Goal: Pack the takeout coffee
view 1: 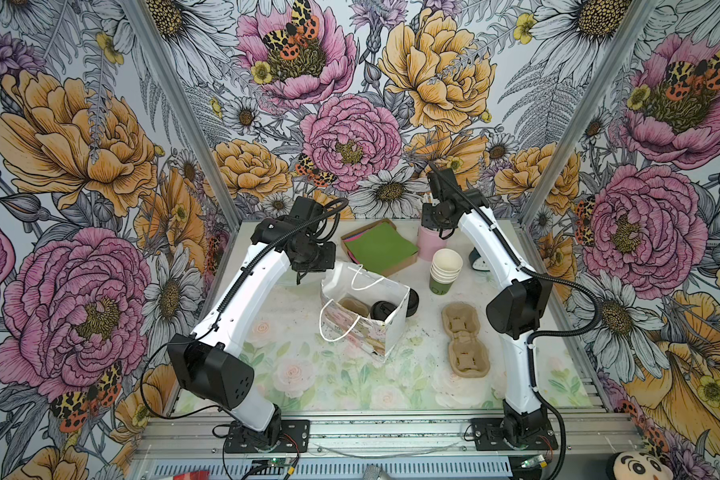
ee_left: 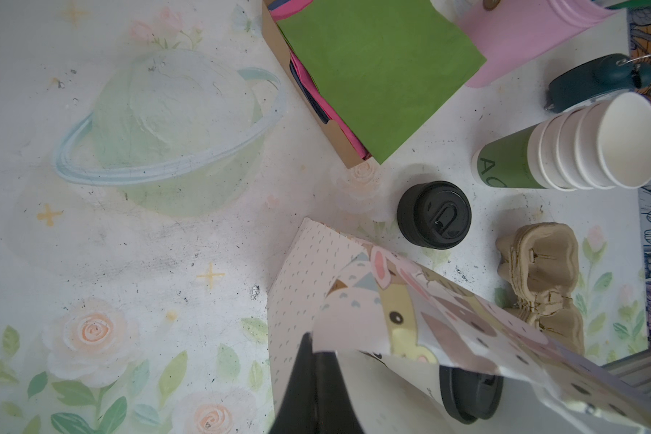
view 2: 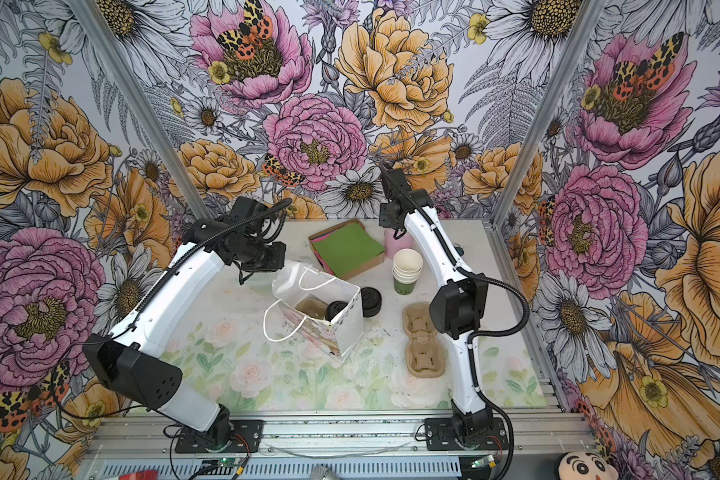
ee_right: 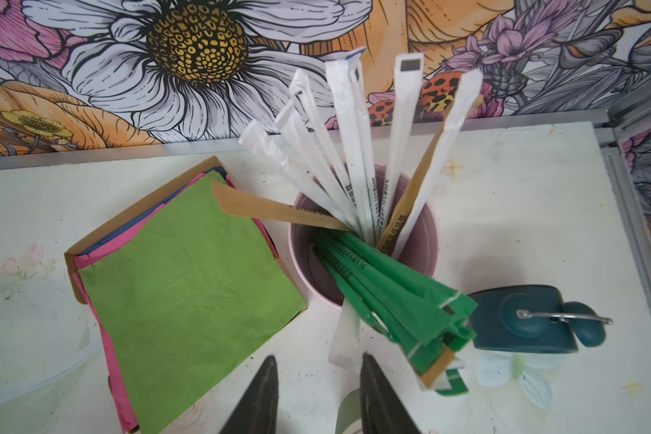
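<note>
- My left claw (view 1: 299, 274) is pinched shut on the top edge of the patterned paper bag (view 1: 387, 332). In the left wrist view the paper folds over the fingers (ee_left: 309, 364).
- The takeout coffee (view 1: 382, 309) stands inside that bag, at the end away from my left claw. Only its black lid shows in both top views.
- A brown pulp carrier (view 1: 352, 305) is also in the bag, between my left claw and the coffee.
- A squat pile of black lids (view 1: 411, 303) sits on the tabletop (view 1: 308, 374) just outside the bag wall, beyond the coffee from my left claw.
- My right claw (ee_right: 318, 359) stands part-way open, its jaws apart and closed on nothing I can see.
- It hangs above a pink cup (ee_right: 427, 248) of wrapped sticks (ee_right: 354, 150) and green packets (ee_right: 391, 300), well apart from the coffee.
- A stack of napkins (ee_right: 188, 282), green on top, lies in a cardboard tray just beside the pink cup, on the side of my right claw toward my left one.
- A stack of lidless paper cups (view 1: 445, 266) stands near my right claw, between it and the spare pulp carriers.
- Spare pulp carriers (view 1: 464, 336) lie farther from my right claw, past those cups.
</note>
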